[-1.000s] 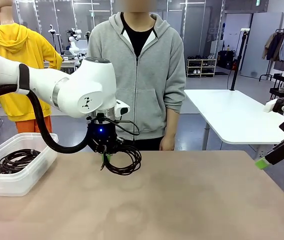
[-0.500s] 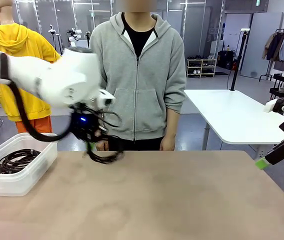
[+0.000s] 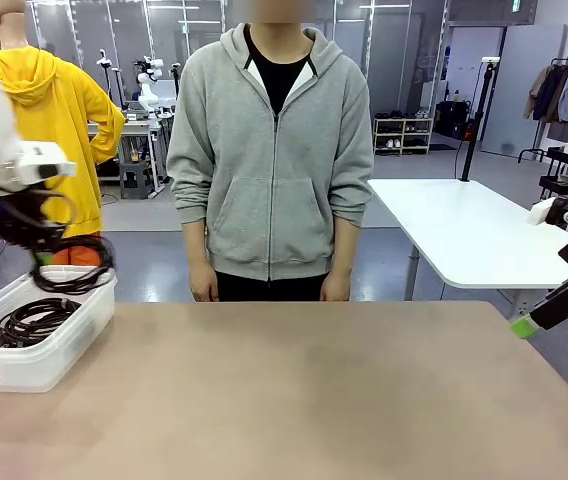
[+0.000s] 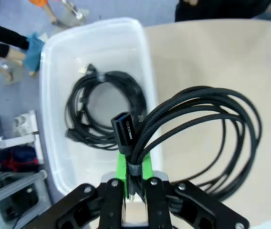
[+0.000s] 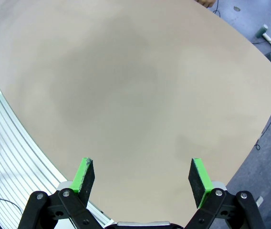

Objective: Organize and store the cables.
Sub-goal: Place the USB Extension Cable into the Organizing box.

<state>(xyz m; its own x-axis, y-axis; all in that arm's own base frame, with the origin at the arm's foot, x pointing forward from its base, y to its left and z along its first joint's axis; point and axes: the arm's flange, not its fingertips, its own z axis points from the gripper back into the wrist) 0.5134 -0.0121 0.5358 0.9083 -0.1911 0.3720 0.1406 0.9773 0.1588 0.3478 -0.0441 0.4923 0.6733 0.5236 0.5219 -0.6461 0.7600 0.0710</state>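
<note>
Black braided cable coil hangs from my left gripper, clamped at its tie, plug end pointing up, above the clear bin holding another coil. My right gripper stands wide open over the bare table.

Even, bright indoor light, soft shadows on the table, left arm motion-blurred, wrist views bowed at edges
</note>
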